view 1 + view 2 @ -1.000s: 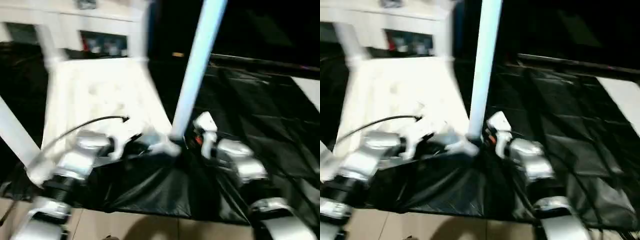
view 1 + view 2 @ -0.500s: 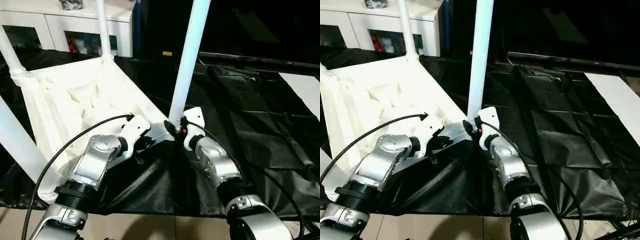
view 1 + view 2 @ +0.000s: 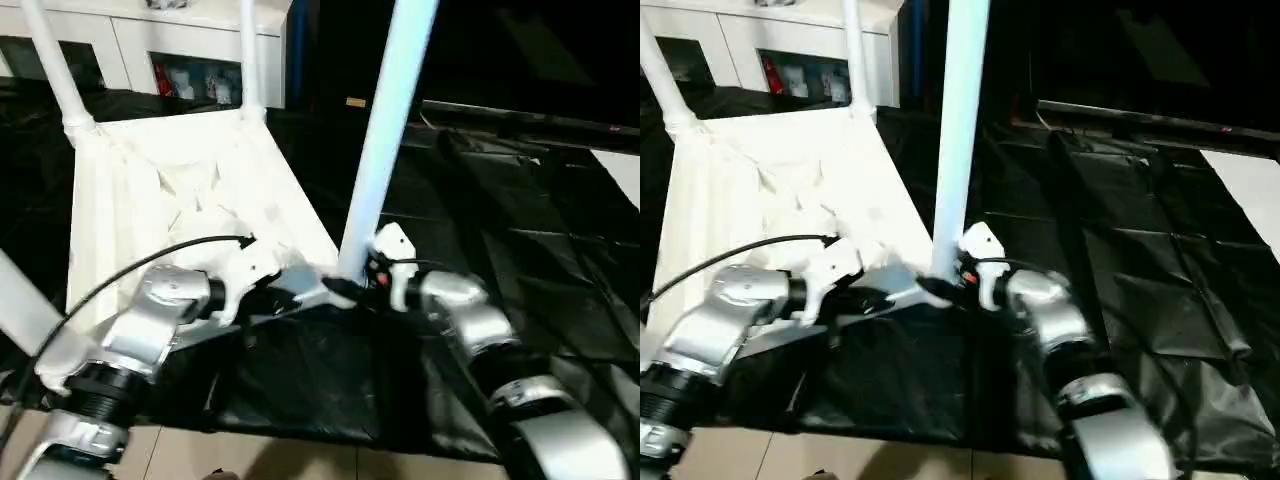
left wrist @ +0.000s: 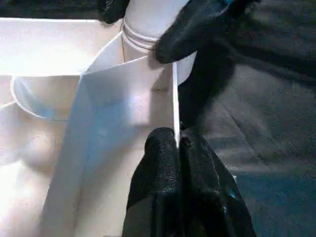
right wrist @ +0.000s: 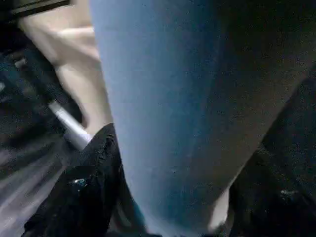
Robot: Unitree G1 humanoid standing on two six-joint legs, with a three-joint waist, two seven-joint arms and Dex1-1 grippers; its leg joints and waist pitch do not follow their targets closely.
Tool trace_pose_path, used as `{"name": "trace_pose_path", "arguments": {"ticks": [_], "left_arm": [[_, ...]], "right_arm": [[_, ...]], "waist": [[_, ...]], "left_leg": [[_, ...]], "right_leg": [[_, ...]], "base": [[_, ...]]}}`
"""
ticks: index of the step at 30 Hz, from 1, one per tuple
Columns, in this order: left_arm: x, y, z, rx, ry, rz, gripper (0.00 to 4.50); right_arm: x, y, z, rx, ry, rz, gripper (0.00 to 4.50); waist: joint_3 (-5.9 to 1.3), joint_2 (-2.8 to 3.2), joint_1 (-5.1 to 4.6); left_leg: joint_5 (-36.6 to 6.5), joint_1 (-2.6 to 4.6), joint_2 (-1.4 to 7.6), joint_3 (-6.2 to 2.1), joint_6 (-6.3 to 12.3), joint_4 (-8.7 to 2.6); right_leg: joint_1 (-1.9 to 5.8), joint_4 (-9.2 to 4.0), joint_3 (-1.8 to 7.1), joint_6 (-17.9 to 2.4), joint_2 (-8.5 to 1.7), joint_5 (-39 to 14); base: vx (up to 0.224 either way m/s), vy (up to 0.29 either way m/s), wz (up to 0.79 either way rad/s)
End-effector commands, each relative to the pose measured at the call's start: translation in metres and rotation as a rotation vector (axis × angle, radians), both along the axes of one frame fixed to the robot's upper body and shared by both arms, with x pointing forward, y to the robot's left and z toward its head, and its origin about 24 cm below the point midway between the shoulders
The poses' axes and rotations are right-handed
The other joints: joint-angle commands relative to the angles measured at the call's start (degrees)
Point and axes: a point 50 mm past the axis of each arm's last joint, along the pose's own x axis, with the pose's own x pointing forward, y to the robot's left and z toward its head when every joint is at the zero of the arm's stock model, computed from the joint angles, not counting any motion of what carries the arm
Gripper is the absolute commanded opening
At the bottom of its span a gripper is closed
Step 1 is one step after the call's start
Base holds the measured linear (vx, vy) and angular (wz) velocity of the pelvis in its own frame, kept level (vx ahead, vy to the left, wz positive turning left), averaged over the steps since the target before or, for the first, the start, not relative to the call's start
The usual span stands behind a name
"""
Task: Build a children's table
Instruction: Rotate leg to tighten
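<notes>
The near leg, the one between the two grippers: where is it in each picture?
Left eye: near leg, rising from centre to top edge.
Right eye: left of centre.
Left wrist: its base, top centre.
Right wrist: middle, large.
Shared landmark: tabletop corner under it.

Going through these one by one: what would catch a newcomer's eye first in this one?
The tall white leg rising from the near right corner of the upturned table top, with the right gripper around its base. Beside it, the left gripper is shut on the thin edge wall of that corner. Two more legs stand in the far corners, before a white cabinet.
</notes>
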Motion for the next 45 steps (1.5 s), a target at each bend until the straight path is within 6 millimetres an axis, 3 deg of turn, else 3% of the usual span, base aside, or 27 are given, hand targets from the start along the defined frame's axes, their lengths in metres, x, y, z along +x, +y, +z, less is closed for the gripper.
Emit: {"name": "trace_pose_path", "arguments": {"ticks": [1,4,7,9,20,25,29,30,31,32,33,36,37,40,43,45], "left_arm": [[-0.002,-0.01,0.013,-0.112,-0.023,-0.115,0.0],[-0.004,-0.005,0.013,-0.101,-0.002,-0.143,0.0],[-0.003,0.001,0.013,-0.092,0.003,-0.15,0.0],[-0.002,0.005,0.013,-0.086,0.009,-0.153,0.0],[0.002,0.01,0.012,-0.083,-0.001,-0.135,0.0],[0.009,0.004,0.009,-0.083,-0.061,-0.016,0.0],[0.012,-0.005,0.007,-0.08,-0.081,0.068,0.0],[0.011,-0.012,0.005,-0.086,-0.089,0.102,0.0],[0.011,-0.018,0.004,-0.079,-0.097,0.126,0.0],[0.01,-0.031,0.0,-0.074,-0.097,0.174,0.0],[0.01,-0.035,-0.001,-0.072,-0.096,0.188,0.0],[0.01,-0.045,-0.004,-0.071,-0.104,0.228,0.0],[0.01,-0.057,-0.006,-0.079,-0.107,0.261,0.0],[0.008,-0.07,-0.008,-0.089,-0.107,0.273,0.0],[0.006,-0.074,-0.009,-0.088,-0.107,0.261,0.0],[0.004,-0.076,-0.008,-0.099,-0.102,0.236,0.0]], "right_arm": [[-0.01,-0.003,-0.004,-0.011,0.063,0.156,3.1],[-0.013,-0.006,0.0,0.002,0.084,0.241,3.1],[-0.016,-0.007,0.003,0.018,0.101,0.312,3.1],[-0.017,-0.006,0.006,0.03,0.101,0.361,2.86],[-0.021,-0.003,0.005,0.037,0.1,0.408,2.55],[-0.022,0.003,-0.003,0.085,0.094,0.281,2.54],[-0.021,0.012,-0.009,0.13,0.063,0.132,2.54],[-0.021,0.019,-0.014,0.146,0.043,0.031,2.53],[-0.021,0.025,-0.018,0.158,0.046,-0.038,2.52],[-0.022,0.041,-0.023,0.191,0.043,-0.171,2.52],[-0.022,0.045,-0.024,0.201,0.043,-0.207,2.48],[-0.021,0.058,-0.027,0.185,0.045,-0.299,2.32],[-0.022,0.071,-0.027,0.175,0.046,-0.357,2.32],[-0.028,0.089,-0.023,0.163,-0.009,-0.319,2.32],[-0.03,0.092,-0.022,0.164,-0.037,-0.315,2.32],[-0.027,0.086,-0.02,0.185,-0.043,-0.337,2.73]], "waist": [[-3.41,0.29,0.04],[-3.29,0.27,0.57],[-3.11,0.24,1.09],[-3.07,0.07,1.31],[-3.17,0.01,1.43],[-3.06,-0.15,1.6],[-2.78,-0.3,1.51],[-2.7,-0.55,1.1],[-2.66,-0.58,1.05],[-2.64,-0.16,0.85],[-2.62,-0.33,0.35],[-2.74,-0.15,-0.38],[-2.72,-0.17,-0.43],[-2.83,-0.27,-0.57],[-2.83,-0.29,-0.44],[-2.85,-0.15,-0.49]], "left_leg": [[-8.65,0.04,-0.61,1.18,3.73,-2.97],[-9.08,0.01,-0.39,1.29,4.32,-2.91],[-11.1,0.26,-0.26,1.34,3.35,-3.03],[-12.17,0.36,-0.24,1.35,2.64,-3.06],[-11.12,0.01,-0.37,1.16,1.84,-3.08],[-11.33,0.11,-0.38,1.19,1.72,-3.15],[-14.36,0.46,-0.52,0.96,0.79,-3.4],[-14.76,-0.15,-0.64,0.81,0.43,-3.58],[-14.76,-0.15,-0.63,0.76,0.12,-3.68],[-15.24,0.16,-0.45,0.73,-0.59,-3.72],[-15.52,-0.06,-0.6,0.49,-1.21,-3.91],[-16.87,0.06,-0.81,0.57,-0.7,-3.81],[-17.17,-0.09,-0.88,0.48,-0.57,-3.84],[-18.58,0.13,-1.03,0.49,0.02,-3.72],[-18.16,-0.07,-1.03,0.54,0.8,-3.75],[-18.1,-0.19,-1.02,0.52,1.02,-3.81]], "right_leg": [[3.5,-2.82,2.53,-13.32,-1.98,-4.41],[3.59,-2.75,2.44,-13.92,-1.95,-4.38],[3.36,-3.03,2.51,-13.39,-2.13,-7.77],[3.21,-3.2,2.58,-12.81,-2.19,-10.02],[3.33,-3.22,2.64,-11.38,-2.22,-11.87],[3.18,-3.37,2.75,-11.06,-2.21,-12.36],[2.73,-4.25,2.98,-8.58,-2.44,-19.81],[2.99,-4.24,2.91,-7.53,-2.26,-21.84],[2.99,-4.42,2.93,-6.87,-2.33,-22.87],[2.57,-4.54,3.2,-6.39,-2.58,-23.6],[2.8,-4.69,2.99,-5.73,-2.57,-25.28],[2.48,-5.06,2.98,-5.18,-2.17,-25.12],[2.58,-5.03,2.91,-4.95,-2.14,-25.3],[2.3,-5.42,2.88,-3.67,-2.06,-26.36],[2.3,-5.41,3.01,-3.54,-2.06,-25.33],[2.35,-5.28,3.01,-3.81,-1.94,-24.31]], "base": [[0.0,0.0,0.0],[0.0,0.0,0.0],[0.0,0.0,0.0],[0.0,0.0,0.0],[0.0,0.0,0.0],[0.0,0.0,0.0],[0.0,0.0,0.0],[0.0,0.0,0.0],[0.0,0.0,0.0],[0.0,0.0,0.0],[0.0,0.0,0.0],[0.0,0.0,0.0],[0.0,0.0,0.0],[0.0,0.0,0.0],[0.0,0.0,0.0],[0.0,0.0,0.0]]}}
